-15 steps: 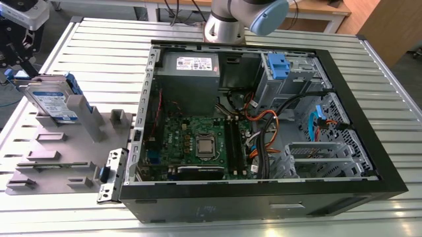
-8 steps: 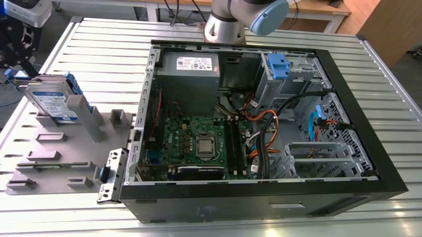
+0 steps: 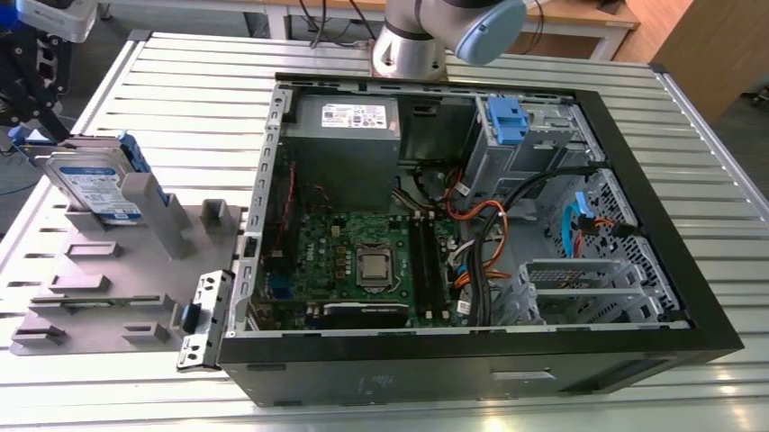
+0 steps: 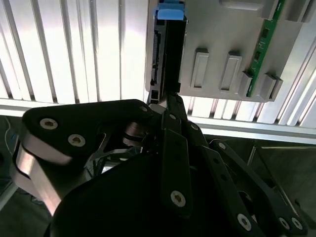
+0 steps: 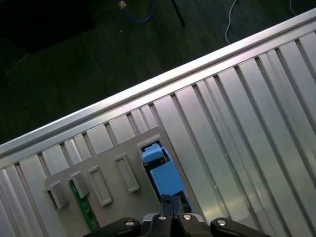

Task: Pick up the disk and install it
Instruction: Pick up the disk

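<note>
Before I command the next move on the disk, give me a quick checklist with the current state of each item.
1. Disk stands upright in the grey fixture: ok.
2. Gripper lined up with the disk's blue bracket, in both wrist views: ok.
3. Gripper touching the disk: cannot tell.
4. Computer case open, inside exposed: ok.
5. Cables clear of the drive cage: cannot tell.
</note>
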Available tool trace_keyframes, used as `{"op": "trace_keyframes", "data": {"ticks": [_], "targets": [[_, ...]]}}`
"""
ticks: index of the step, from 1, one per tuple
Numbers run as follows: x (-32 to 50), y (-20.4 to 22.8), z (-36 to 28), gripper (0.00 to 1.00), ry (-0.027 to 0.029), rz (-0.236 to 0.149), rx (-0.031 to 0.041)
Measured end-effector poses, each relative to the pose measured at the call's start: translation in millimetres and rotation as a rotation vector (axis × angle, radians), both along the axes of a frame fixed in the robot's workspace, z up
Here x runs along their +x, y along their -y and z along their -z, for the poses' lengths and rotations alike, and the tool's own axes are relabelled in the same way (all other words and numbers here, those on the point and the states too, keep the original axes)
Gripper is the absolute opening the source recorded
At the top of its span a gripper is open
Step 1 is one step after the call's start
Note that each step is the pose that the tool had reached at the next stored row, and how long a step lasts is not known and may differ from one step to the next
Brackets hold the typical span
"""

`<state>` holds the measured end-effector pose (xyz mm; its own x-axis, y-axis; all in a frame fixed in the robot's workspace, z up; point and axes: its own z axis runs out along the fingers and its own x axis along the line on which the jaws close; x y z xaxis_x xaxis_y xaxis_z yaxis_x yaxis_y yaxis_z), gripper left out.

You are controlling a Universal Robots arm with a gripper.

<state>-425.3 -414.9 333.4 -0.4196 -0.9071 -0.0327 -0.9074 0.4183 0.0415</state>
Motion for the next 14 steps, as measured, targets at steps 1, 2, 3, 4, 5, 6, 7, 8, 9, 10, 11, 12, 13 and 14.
{"op": "trace_keyframes", "data": {"ticks": [1,2,3,4,5,6,7,8,9,10,11,12,13,14], "targets": [[0.0,0.0,0.0,0.11,0.0001,-0.008,0.0],[0.0,0.0,-0.1,0.11,0.0,-0.015,0.0],[0.0,0.0,-0.2,0.11,0.0,-0.022,0.0002],[0.0,0.0,-0.4,0.11,0.0,-0.029,0.0005],[0.0,0.0,-0.7,0.11,0.0,-0.035,0.0012],[0.0,0.0,-1.1,0.11,0.0001,-0.041,0.0017],[0.0,0.0,-1.5,0.11,0.0,-0.048,0.0021],[0.0,0.0,-1.6,0.11,0.0003,-0.054,0.0025],[0.0,0.0,-1.6,0.11,0.0002,-0.061,0.0026],[0.0,0.0,-1.6,0.11,0.0002,-0.07,0.0026],[0.1,0.0,-1.7,0.11,0.0001,-0.082,0.0025],[0.1,0.0,-1.6,0.11,0.0001,-0.097,0.0025],[0.1,0.0,-1.6,0.11,0.0001,-0.112,0.0025],[0.1,0.0,-1.6,0.11,0.0002,-0.127,0.0026]]}}
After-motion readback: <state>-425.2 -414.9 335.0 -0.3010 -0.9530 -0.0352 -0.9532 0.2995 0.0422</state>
